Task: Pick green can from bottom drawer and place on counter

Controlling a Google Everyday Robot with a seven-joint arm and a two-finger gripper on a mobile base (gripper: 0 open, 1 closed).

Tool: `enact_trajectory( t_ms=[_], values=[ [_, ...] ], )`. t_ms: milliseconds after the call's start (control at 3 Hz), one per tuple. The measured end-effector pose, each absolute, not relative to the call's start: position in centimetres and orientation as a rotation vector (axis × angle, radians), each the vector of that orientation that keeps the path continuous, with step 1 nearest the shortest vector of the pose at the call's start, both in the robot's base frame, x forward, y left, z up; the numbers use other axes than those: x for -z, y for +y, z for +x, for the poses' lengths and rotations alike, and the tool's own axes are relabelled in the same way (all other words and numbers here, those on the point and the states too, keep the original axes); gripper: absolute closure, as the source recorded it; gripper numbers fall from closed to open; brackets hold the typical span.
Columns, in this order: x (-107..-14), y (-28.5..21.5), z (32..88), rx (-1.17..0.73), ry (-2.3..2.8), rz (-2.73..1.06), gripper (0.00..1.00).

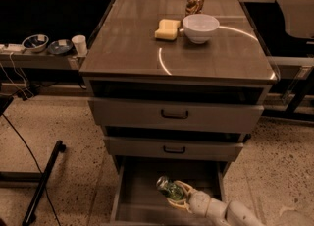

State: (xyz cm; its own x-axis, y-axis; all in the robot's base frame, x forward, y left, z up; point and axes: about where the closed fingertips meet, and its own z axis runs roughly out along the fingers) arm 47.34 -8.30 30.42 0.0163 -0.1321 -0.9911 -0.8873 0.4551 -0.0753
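Observation:
The green can [169, 188] is small and shiny and lies tilted inside the open bottom drawer [140, 195]. My gripper [177, 196] reaches into the drawer from the lower right on a white arm. Its fingers [186, 190] are closed around the can's right end. The can looks slightly raised off the drawer floor. The counter [132, 43] is the broad dark brown cabinet top above the three drawers.
On the counter stand a white bowl [200, 27], a yellow sponge [167, 29] and a coppery red can [195, 2]. A low side shelf at left holds two bowls [35, 42] and a white cup [79, 44]. A black stand leg [43, 183] and cables lie on the floor at left.

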Motion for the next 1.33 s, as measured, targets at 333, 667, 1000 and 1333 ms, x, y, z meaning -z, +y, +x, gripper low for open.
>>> enact_trajectory(
  t_ms=[333,667,1000,1333],
  values=[
    [-32.7,-8.8,47.1,-0.727,1.358,-1.003,1.00],
    [-39.0,-10.0,45.5,-0.625,1.190,-1.108,1.00],
    [-46.2,-10.9,41.9,-0.524,1.053,-1.220,1.00],
    [-53.2,-11.5,38.9,-0.410,1.006,-1.320,1.00]
  ],
)
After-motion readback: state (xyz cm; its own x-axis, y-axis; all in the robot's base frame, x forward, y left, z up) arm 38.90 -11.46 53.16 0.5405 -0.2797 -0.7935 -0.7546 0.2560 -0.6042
